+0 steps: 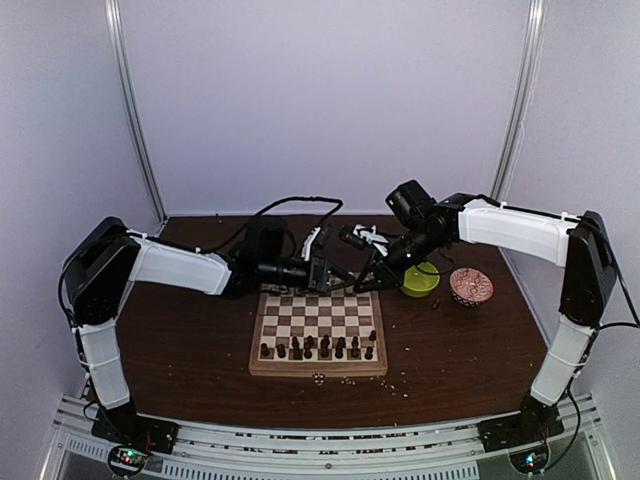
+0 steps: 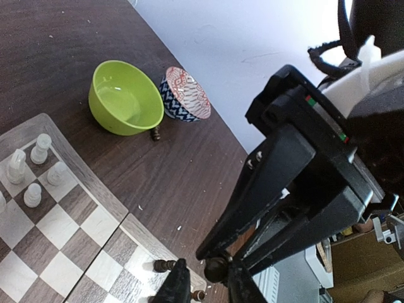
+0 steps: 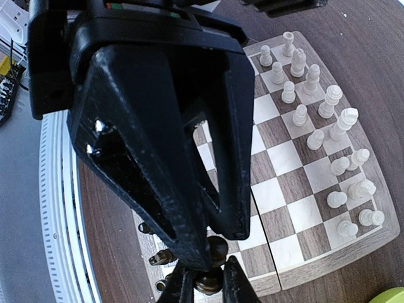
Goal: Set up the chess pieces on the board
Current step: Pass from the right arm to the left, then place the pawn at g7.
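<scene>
Bases: left arm base (image 1: 125, 428) and right arm base (image 1: 515, 432) sit at the bench's (image 1: 190, 340) near edge, one by each corner.
Board (image 1: 318, 369): mid-bench, closer to the near edge.
Crumbs: pale crumbs (image 1: 318, 379) on the bench just off the board's near side.
Dark row: dark pieces (image 1: 320, 348) lined along the board's near side.
White rows: white pieces (image 3: 328, 126) upright in two rows along the board's far side.
Left hand (image 2: 207, 278): over the board's right side, fingers flanking the held dark piece (image 3: 208, 279); can't tell if they touch it or sit just short.
Right hand (image 3: 213, 249): tip to tip with the left hand, pressed together on the held dark piece, pinching its top.
Green bowl (image 1: 420, 280): toward the bench's right edge, off the board's far right corner.
Stray dark piece (image 2: 155, 133): on the bench just beside the green bowl.
Red patterned bowl (image 1: 471, 287): just right of the green bowl, nearest the right edge.
</scene>
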Controlling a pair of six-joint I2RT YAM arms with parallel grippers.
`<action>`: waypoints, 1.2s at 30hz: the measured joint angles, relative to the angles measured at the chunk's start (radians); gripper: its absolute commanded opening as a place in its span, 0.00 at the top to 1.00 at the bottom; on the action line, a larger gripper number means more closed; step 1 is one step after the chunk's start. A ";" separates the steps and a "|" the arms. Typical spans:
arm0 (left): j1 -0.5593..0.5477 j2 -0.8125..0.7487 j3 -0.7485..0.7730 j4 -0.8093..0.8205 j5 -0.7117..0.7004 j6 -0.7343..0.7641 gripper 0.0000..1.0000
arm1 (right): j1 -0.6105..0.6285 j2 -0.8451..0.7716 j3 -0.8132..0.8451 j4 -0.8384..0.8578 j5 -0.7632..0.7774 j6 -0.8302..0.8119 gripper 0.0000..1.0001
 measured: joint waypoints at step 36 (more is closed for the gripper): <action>-0.053 -0.426 -0.226 -0.746 -0.538 0.698 0.89 | -0.064 -0.121 -0.141 -0.140 -0.046 -0.143 0.55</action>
